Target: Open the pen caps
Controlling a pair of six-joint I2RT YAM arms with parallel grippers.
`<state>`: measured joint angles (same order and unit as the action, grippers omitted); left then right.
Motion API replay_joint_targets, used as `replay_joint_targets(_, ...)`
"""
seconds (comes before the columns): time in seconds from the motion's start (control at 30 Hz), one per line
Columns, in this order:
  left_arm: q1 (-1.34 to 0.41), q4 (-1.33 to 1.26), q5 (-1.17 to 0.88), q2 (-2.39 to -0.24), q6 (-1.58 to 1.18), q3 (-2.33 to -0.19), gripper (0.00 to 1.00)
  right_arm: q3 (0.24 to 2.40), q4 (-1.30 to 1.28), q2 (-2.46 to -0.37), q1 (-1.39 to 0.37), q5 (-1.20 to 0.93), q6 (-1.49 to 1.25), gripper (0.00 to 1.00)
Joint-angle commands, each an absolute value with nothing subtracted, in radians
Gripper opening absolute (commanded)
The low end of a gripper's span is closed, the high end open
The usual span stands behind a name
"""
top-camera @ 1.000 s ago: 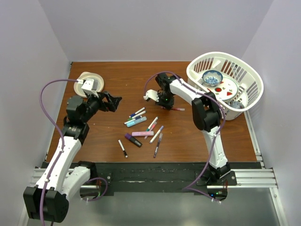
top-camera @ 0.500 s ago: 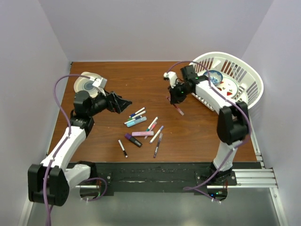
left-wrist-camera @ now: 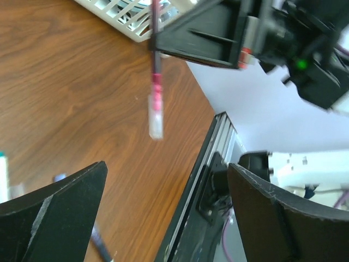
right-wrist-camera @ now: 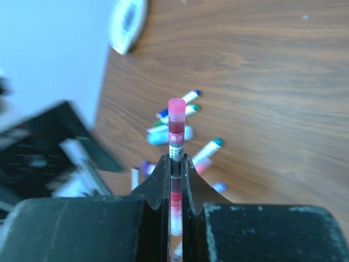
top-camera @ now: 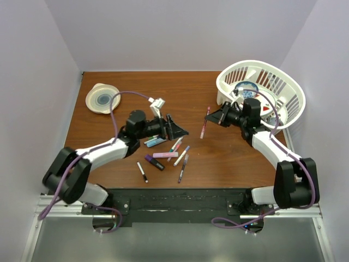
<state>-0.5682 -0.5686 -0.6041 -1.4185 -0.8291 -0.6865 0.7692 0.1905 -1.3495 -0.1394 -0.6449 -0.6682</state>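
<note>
The right gripper (top-camera: pixel 214 119) is clamped on 1 pink pen (top-camera: pixel 204 130), held clear above the table (top-camera: pixel 163 93) with its cap (right-wrist-camera: pixel 176 105) on, while the left gripper (top-camera: pixel 177 130), jaws wide apart and holding nothing, faces it over the other pens (top-camera: pixel 163 148) lying loose.

Bright, even light from above leaves soft shadows on the tabletop (top-camera: pixel 136 87). The left wrist view is motion-smeared, its red pen (left-wrist-camera: pixel 156 93) fuzzy; the right wrist view blurs leftward.
</note>
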Motion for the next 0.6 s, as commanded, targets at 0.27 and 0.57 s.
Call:
replay_joint_targets(0.27, -0.709, -0.525, -0.399, -1.641, -0.815, -0.994, 0.8, 0.746, 0.422, -1.322, -0.138, -0.666, -0.965, 0.0)
replay_joint_targets(0.57, -0.738, -0.439, -0.385, -1.704, -0.761, -1.065, 0.54, 0.741, 0.43, -1.325, -0.14, -0.669, -0.982, 0.0)
